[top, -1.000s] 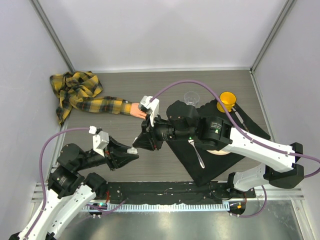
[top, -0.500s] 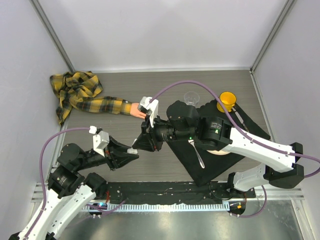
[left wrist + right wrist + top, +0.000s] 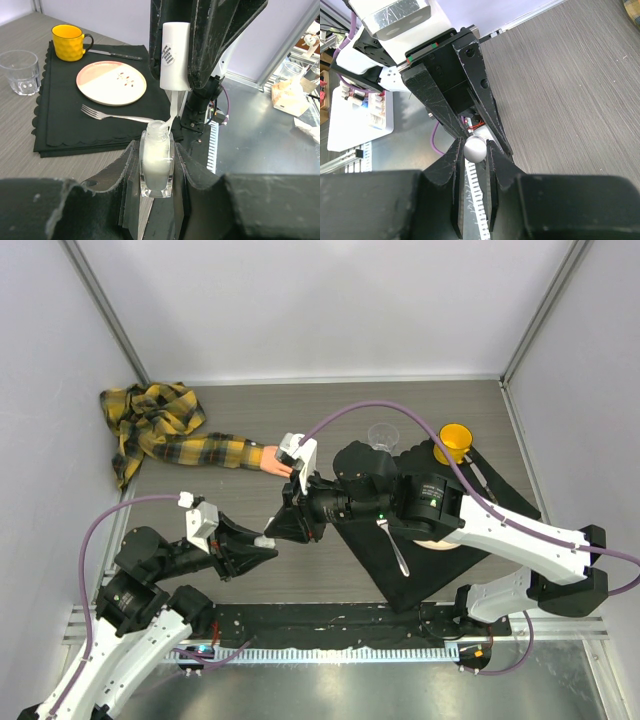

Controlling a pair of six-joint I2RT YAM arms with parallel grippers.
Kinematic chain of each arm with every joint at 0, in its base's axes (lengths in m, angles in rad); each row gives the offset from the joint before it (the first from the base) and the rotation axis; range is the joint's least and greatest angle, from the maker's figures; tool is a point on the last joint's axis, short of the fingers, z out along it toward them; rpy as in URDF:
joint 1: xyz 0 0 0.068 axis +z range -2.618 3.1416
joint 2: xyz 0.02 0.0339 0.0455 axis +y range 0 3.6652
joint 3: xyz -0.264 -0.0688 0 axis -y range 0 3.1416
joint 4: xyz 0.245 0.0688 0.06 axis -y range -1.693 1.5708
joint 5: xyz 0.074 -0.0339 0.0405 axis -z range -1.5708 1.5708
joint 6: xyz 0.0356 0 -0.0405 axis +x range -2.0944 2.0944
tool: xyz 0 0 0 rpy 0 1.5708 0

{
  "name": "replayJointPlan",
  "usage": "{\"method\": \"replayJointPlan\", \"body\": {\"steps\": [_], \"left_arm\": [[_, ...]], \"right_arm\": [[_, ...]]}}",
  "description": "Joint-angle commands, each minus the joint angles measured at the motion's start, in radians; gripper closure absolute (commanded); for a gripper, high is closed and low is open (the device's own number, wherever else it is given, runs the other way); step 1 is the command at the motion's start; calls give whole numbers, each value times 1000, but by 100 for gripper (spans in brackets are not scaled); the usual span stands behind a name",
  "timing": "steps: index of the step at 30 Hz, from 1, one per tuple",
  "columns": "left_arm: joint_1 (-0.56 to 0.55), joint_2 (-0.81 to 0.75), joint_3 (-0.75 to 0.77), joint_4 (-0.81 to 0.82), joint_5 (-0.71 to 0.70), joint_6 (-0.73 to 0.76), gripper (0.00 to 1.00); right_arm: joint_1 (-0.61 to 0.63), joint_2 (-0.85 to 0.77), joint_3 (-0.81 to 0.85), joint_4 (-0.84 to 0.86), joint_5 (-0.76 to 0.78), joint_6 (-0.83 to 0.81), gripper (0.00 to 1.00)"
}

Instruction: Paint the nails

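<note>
Bottle point(image 3: 157, 162) sits clamped in the left gripper point(image 3: 156, 155); the right gripper point(image 3: 475, 150) pinches its white cap point(image 3: 174, 55), brush point(image 3: 172, 107) at the neck. Mannequin hand point(image 3: 274, 462) lies nearer the worktop's far-left corner, nails too small to see.

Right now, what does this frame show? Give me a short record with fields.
left hand: shut on open polish bottle, upright
right hand: shut on white cap, brush tip at the bottle's mouth
mannequin hand: at far side, in plaid sleeve; nails hidden by the right wrist
stage: no paint seen on the mannequin hand
other items: mug, plate, fork on black mat; glass beside it
</note>
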Motion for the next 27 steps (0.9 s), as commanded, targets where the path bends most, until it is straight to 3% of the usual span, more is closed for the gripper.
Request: {"method": "replayJointPlan", "body": {"steps": [1, 19, 27], "left_arm": [[1, 9, 43, 33, 8, 15, 100], [1, 17, 43, 35, 12, 15, 100], [1, 17, 43, 32, -1, 17, 100]], "right_arm": [[6, -37, 13, 53, 10, -4, 100], [6, -58, 16, 59, 41, -9, 100], [5, -98, -18, 56, 136, -25, 100]]}}
